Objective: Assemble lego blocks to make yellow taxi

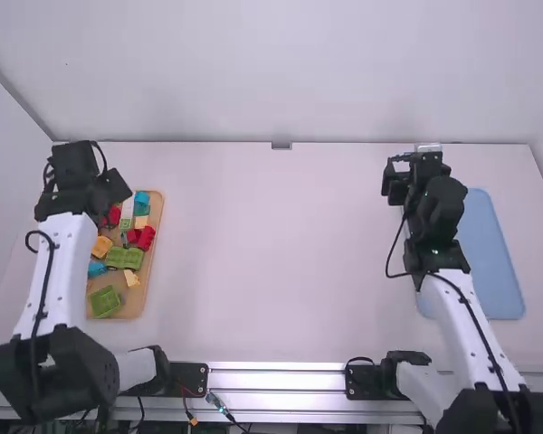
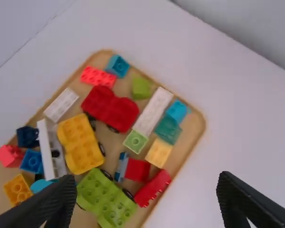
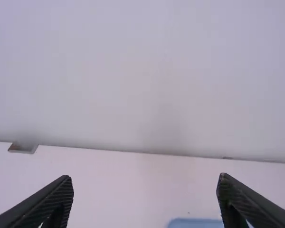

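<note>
The white table point(image 1: 271, 271) presents a plain, pale surface, with a light blue mat point(image 1: 489, 258), rounded at its corners, lying flat towards its right side; the mat's far edge is also noted at the bottom of the right wrist view. A small grey metal plate point(image 1: 281, 146) sits at the middle of the table's far edge, against the pale back wall point(image 1: 271, 72), which meets a side wall point(image 1: 2, 136) at the left. A ribbed silvery rail point(image 1: 281, 380) runs along the table's near edge.

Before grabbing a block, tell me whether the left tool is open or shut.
Open: the left tool has its two fingers spread wide apart.
</note>
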